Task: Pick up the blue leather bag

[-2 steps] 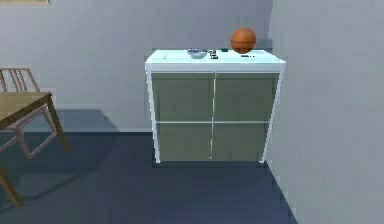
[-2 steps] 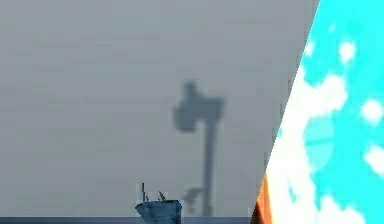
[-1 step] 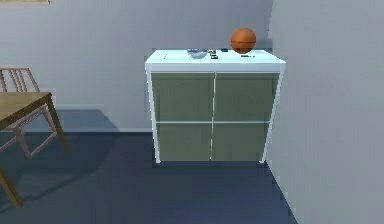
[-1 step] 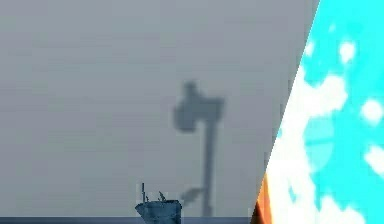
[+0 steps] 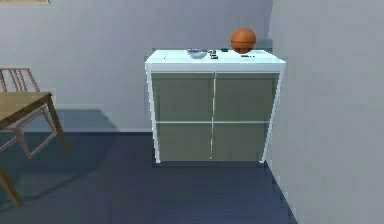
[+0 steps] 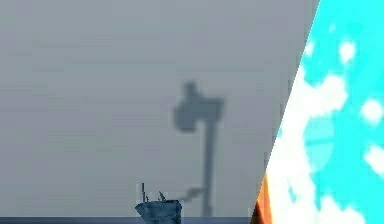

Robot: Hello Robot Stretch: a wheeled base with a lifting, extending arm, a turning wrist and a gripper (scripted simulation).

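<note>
Bluish bag low before grey wall

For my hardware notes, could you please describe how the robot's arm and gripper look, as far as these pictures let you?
Little can be told. At the arm side view's bottom edge sits a small dark blue shape with a paler rim and two thin upright prongs; its colour suits a bag better than a gripper, but I cannot tell which.

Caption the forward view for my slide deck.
White cabinet with four grey-green doors against a grey wall, orange basketball on top; wooden table and chair at left.
</note>
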